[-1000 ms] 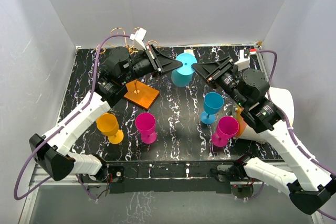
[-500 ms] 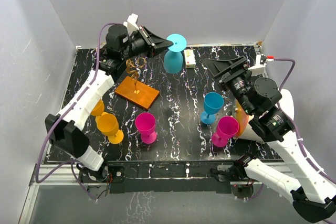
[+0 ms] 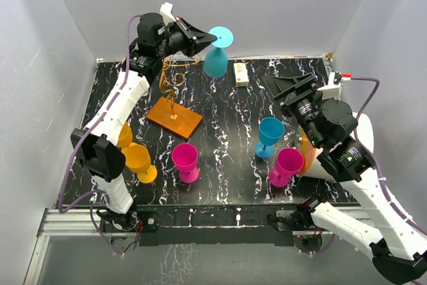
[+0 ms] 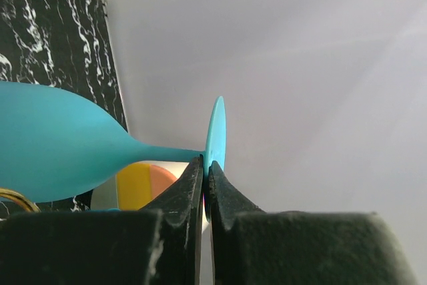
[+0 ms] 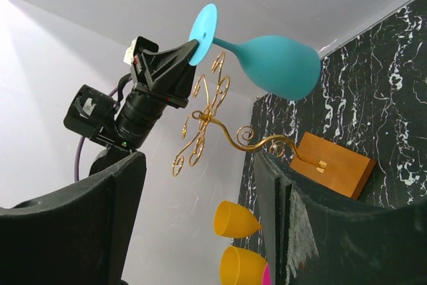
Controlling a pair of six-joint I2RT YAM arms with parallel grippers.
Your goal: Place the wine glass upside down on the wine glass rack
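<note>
Left end effector pinches the foot of the teal wine glass, held bowl-down at upper middle, just right of the wine glass rack. Right end effector gapes wide, holding nothing.

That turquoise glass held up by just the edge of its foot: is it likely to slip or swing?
Probably light: the wine glass looks like opaque coloured plastic, so it is likely not fragile. The left gripper pinches only the thin edge of its foot, with the bowl hanging far out, so it may pivot or slip.
</note>
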